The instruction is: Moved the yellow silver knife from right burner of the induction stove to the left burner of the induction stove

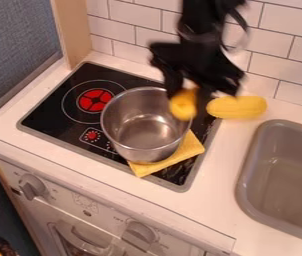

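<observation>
The gripper (192, 94) hangs blurred over the right rim of the metal pot, at the back right of the stove. Between its fingers is a yellow object (184, 105), blurred and partly covered by them; it may be the knife's handle, but I cannot make out a silver blade. The black induction stove (50, 117) has a red left burner (95, 100). Its right burner is hidden under and behind the pot.
A silver pot (143, 127) stands on the stove's right half, partly over a folded yellow cloth (174, 160). A yellow oblong item (237, 107) lies on the counter by the tiled wall. The grey sink (247, 182) is at the right.
</observation>
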Robot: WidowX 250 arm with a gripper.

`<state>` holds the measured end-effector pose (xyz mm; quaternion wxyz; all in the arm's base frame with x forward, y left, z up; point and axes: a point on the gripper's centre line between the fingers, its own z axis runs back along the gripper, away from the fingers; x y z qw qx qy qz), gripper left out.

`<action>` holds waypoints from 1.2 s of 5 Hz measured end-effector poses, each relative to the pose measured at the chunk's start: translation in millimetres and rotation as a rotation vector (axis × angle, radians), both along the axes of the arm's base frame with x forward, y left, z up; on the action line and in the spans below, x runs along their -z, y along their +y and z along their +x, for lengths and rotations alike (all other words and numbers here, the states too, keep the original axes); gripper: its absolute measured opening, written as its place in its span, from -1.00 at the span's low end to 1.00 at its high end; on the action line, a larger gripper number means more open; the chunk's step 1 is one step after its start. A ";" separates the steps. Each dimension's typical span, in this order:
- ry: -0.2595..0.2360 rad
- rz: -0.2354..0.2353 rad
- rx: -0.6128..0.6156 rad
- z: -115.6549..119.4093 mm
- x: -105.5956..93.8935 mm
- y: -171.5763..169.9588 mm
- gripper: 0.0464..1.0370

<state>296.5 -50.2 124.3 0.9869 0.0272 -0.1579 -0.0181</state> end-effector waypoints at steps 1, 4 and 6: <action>-0.027 -0.004 -0.062 4.5 -18.3 41.0 -0.15; -0.019 0.011 -0.205 -2.0 -22.4 149.3 -0.15; 0.047 -0.004 -0.255 -13.6 40.3 195.0 -0.15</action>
